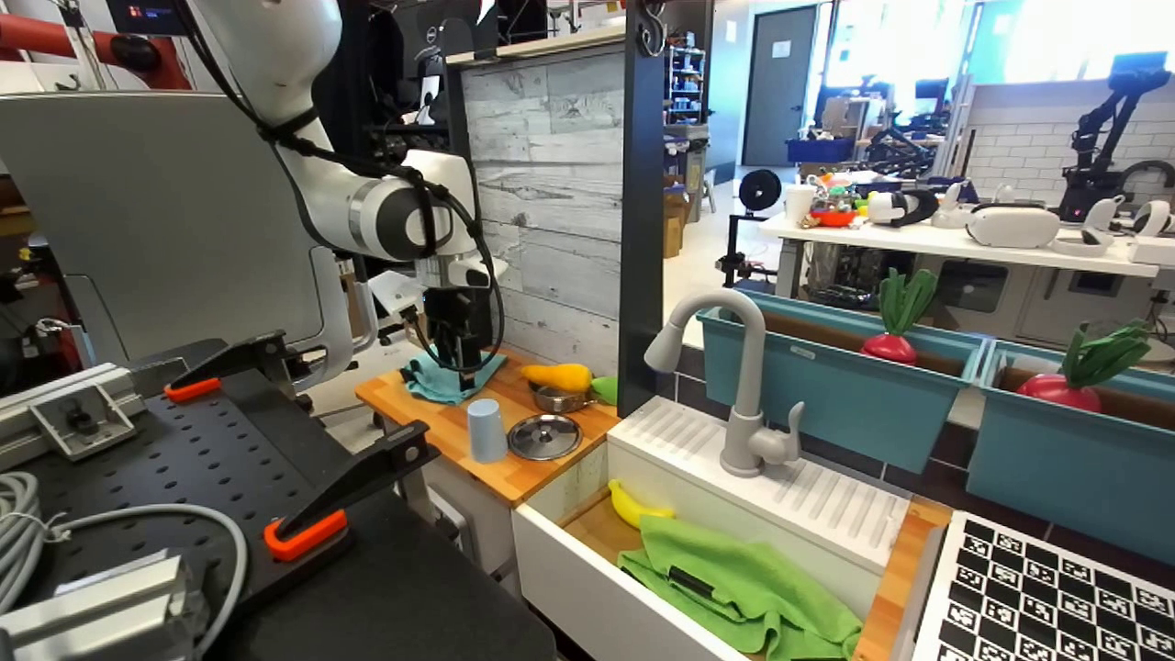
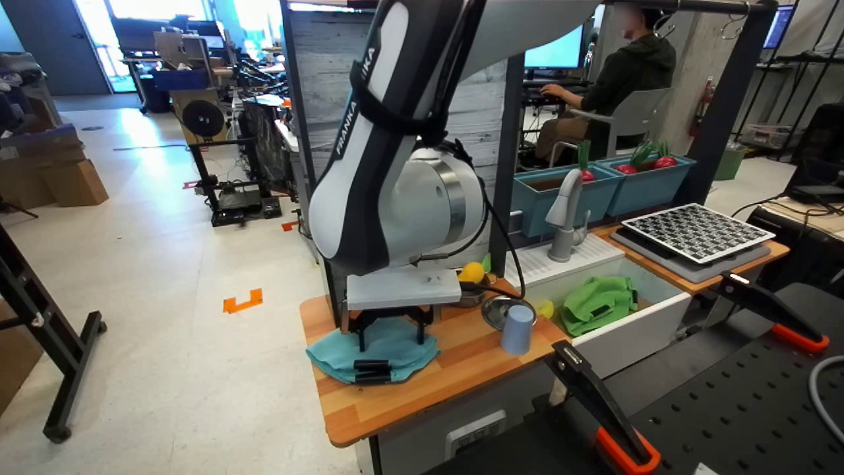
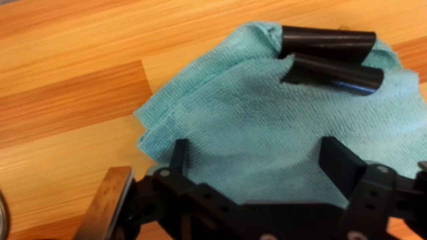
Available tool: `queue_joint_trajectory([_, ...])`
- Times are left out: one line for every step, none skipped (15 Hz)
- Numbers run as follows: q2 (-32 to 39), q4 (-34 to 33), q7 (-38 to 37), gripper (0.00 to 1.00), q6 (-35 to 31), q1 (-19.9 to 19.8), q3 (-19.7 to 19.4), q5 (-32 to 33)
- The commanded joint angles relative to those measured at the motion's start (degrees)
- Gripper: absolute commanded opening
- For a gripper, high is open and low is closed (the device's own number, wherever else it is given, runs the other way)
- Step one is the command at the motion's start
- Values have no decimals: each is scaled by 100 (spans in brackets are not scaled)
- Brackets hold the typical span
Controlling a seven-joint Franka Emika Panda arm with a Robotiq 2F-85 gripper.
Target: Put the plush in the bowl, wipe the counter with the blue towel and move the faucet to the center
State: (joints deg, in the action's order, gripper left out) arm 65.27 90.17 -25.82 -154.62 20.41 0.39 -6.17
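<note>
Directly beneath the claw (image 3: 254, 150), at the left end of the wooden counter (image 2: 468, 349), the rumpled blue towel (image 3: 253, 120). Fingers (image 3: 340, 163) wide apart over it, nothing gripped; contact hard to tell. In an exterior view, to the right, a cup (image 2: 517, 331).

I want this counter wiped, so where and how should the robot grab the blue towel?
Probably pinch the blue towel by its middle, from straight above: it lies low and loosely folded on the wooden counter, and the open pincer points down, straddling that part.
</note>
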Motion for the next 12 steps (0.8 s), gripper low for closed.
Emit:
queue_joint_trajectory([199,-326,-50,100,269,65,-153,24])
queue_joint_trajectory([220,-359,-60,100,291,56,-170,23])
queue_joint_trajectory([244,-400,-59,100,306,34,-177,15])
queue_joint_trajectory([265,-441,-62,100,335,17,-185,9])
queue_joint_trajectory([290,-491,-63,100,387,-8,-187,-1])
queue_joint_trajectory([320,-542,-67,100,432,-22,-197,-1])
queue_joint_trajectory([354,-593,-84,100,470,-26,-217,1])
queue_joint_trajectory([380,-639,-100,100,520,-36,-230,0])
queue_joint_trajectory([397,-670,-113,100,537,-47,-240,-3])
queue_joint_trajectory([403,-696,-122,100,556,-66,-242,-8])
queue_joint_trajectory([403,-718,-132,100,577,-94,-241,-20])
queue_joint_trajectory([409,-744,-145,100,593,-122,-239,-31])
